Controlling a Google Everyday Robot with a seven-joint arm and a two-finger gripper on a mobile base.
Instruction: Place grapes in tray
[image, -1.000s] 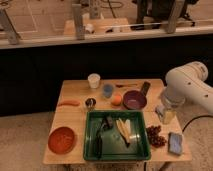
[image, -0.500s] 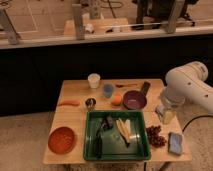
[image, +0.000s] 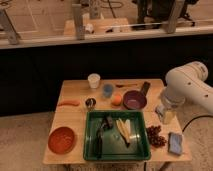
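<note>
Over the right side of the table, fingers apart and empty, the gripper hangs just behind the grapes. These lie just beside the right rim of the tray. An off-centre descent could pinch off loose berries, strike that rim, or shove the blue pad nearby.

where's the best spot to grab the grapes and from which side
I'd take the grapes across the middle of the bunch, from straight above: they lie low on the table, with the tray rim close beside them. The gripper, open, hangs just behind them.
</note>
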